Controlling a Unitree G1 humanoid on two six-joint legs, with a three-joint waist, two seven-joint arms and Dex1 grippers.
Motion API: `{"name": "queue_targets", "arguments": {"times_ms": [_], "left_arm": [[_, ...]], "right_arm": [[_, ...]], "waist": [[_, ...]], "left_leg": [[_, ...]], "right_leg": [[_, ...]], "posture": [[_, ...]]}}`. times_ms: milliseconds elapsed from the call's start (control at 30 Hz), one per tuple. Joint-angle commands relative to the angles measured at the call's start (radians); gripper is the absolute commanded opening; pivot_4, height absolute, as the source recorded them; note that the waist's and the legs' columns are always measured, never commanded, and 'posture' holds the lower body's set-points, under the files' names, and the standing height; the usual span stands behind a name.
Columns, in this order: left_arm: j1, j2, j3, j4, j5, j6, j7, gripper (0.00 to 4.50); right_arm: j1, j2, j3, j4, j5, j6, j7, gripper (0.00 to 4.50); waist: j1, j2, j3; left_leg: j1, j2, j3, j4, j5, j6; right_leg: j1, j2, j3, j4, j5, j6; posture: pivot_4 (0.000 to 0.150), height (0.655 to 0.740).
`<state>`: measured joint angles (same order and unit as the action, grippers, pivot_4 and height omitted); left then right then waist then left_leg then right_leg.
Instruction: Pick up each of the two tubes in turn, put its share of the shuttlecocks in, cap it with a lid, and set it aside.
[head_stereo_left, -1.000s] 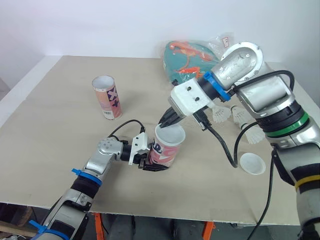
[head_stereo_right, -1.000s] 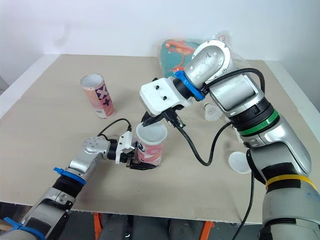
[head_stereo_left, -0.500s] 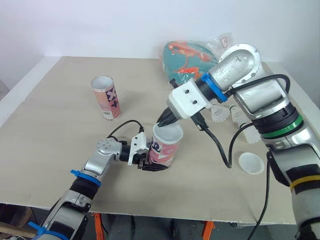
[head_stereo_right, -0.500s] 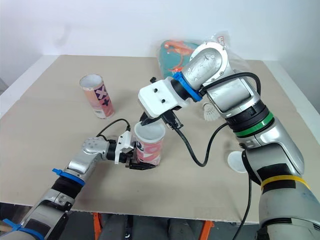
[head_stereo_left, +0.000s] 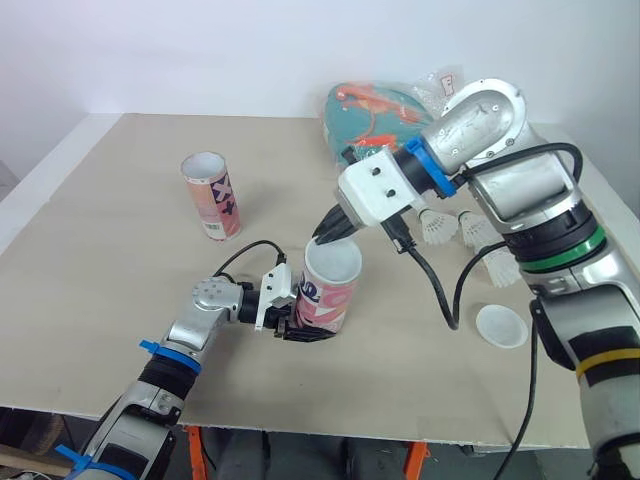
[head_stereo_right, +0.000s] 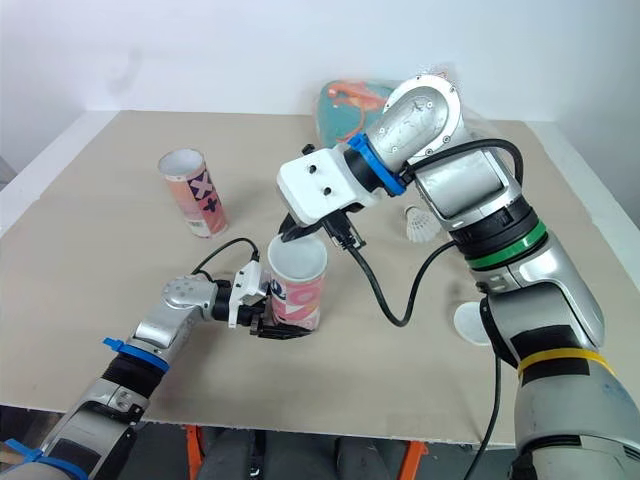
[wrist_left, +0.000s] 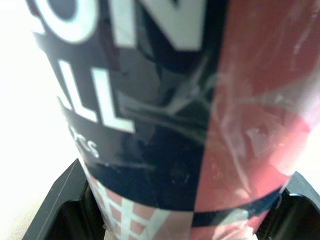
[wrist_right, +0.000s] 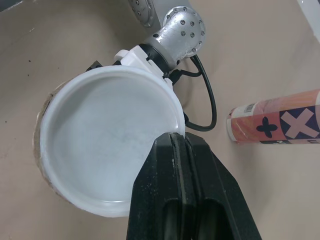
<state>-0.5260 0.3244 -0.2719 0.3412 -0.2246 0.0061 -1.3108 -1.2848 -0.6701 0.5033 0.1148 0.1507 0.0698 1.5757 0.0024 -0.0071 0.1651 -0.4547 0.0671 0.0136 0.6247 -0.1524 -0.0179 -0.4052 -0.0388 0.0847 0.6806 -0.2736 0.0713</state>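
A pink and navy tube (head_stereo_left: 324, 302) stands upright near the table's front middle, with my left gripper (head_stereo_left: 291, 324) shut on its lower part; the left wrist view has its label (wrist_left: 175, 100) between the black fingers (wrist_left: 55, 205). A white lid (head_stereo_left: 333, 260) lies over the tube's mouth. My right gripper (head_stereo_left: 326, 236) comes down from the far side and is shut on the lid's rim, as the right wrist view (wrist_right: 179, 142) also shows on the lid (wrist_right: 110, 145). A second open tube (head_stereo_left: 213, 195) stands upright at the far left.
Loose shuttlecocks (head_stereo_left: 437, 228) lie to the right behind my right arm, with another (head_stereo_left: 500, 266) nearer. A second white lid (head_stereo_left: 503, 325) rests on the table at the right. A teal and orange bag (head_stereo_left: 378, 115) sits at the back.
My right gripper has shifted slightly up and left with the lid, which now lies more level over the tube's mouth. The left gripper and its tube have barely moved.
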Motion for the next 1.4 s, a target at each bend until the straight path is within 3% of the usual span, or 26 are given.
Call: {"name": "queue_targets", "arguments": {"times_ms": [33, 200, 700, 733, 833, 1000, 1167, 1333, 1400], "left_arm": [[0.031, 0.017, -0.031, 0.027, 0.026, 0.026, -0.015, 3.17], [0.036, 0.019, -0.032, 0.021, 0.025, 0.030, -0.013, 3.17], [0.057, 0.023, -0.025, -0.002, 0.021, 0.042, 0.004, 3.17], [0.057, 0.023, -0.025, -0.003, 0.021, 0.043, 0.004, 3.17], [0.058, 0.023, -0.025, -0.004, 0.020, 0.043, 0.004, 3.17], [0.054, 0.022, -0.025, 0.002, 0.020, 0.040, 0.003, 3.17], [0.049, 0.018, -0.028, 0.008, 0.021, 0.035, 0.002, 3.17], [0.044, 0.015, -0.032, 0.017, 0.023, 0.024, 0.001, 3.17], [0.041, 0.014, -0.032, 0.022, 0.023, 0.022, 0.000, 3.17]], "right_arm": [[-0.003, -0.051, -0.008, -0.059, 0.029, -0.002, 0.039, 0.09], [0.031, -0.099, 0.039, -0.113, 0.052, -0.013, 0.039, 0.09], [0.053, -0.078, 0.066, -0.106, 0.069, -0.013, 0.039, 0.09], [0.058, -0.066, 0.057, -0.104, 0.060, -0.011, 0.039, 0.55], [0.068, -0.036, 0.031, -0.103, 0.041, 0.020, 0.034, 1.34], [0.077, -0.019, -0.003, -0.105, 0.023, 0.069, 0.019, 3.64], [0.043, -0.008, -0.078, -0.078, 0.066, 0.159, 0.004, 3.64], [0.014, -0.072, -0.147, -0.083, 0.261, 0.336, 0.037, 3.64], [0.029, -0.092, -0.132, -0.098, 0.271, 0.327, 0.039, 3.10]], "waist": [[0.000, 0.000, 0.000], [0.000, 0.000, 0.000], [0.001, -0.001, -0.001], [0.001, -0.001, -0.001], [0.000, -0.002, -0.002], [0.000, -0.003, -0.002], [0.000, -0.003, -0.002], [0.000, -0.003, -0.002], [0.000, -0.003, -0.002]], "left_leg": [[0.000, 0.000, 0.000, 0.000, 0.000, 0.000], [0.000, 0.000, 0.000, -0.001, 0.000, 0.000], [0.000, 0.000, 0.000, -0.002, 0.000, 0.000], [0.000, 0.000, 0.000, -0.002, 0.000, 0.000], [0.001, 0.000, 0.000, -0.003, 0.000, 0.000], [0.003, 0.000, 0.000, -0.003, 0.000, 0.000], [0.003, 0.000, 0.000, -0.003, 0.000, 0.000], [0.002, 0.000, 0.000, -0.003, 0.000, 0.000], [0.003, 0.000, 0.000, -0.003, 0.000, 0.000]], "right_leg": [[0.000, 0.000, 0.000, 0.000, 0.000, 0.000], [0.000, 0.000, 0.000, 0.000, -0.001, 0.000], [0.000, 0.000, 0.000, 0.000, -0.003, 0.000], [0.000, 0.000, -0.001, 0.000, -0.003, 0.000], [0.001, 0.000, -0.001, 0.000, -0.003, -0.001], [0.001, 0.000, 0.000, 0.001, -0.003, -0.001], [0.001, 0.000, 0.000, 0.001, -0.003, -0.001], [0.001, 0.000, 0.000, 0.001, -0.003, -0.001], [0.001, 0.000, 0.000, 0.000, -0.003, -0.002]], "posture": [[0.150, 0.7400], [0.150, 0.7400], [0.150, 0.7400], [0.150, 0.7400], [0.150, 0.7400], [0.150, 0.7400], [0.150, 0.7400], [0.150, 0.7400], [0.150, 0.7400]]}}
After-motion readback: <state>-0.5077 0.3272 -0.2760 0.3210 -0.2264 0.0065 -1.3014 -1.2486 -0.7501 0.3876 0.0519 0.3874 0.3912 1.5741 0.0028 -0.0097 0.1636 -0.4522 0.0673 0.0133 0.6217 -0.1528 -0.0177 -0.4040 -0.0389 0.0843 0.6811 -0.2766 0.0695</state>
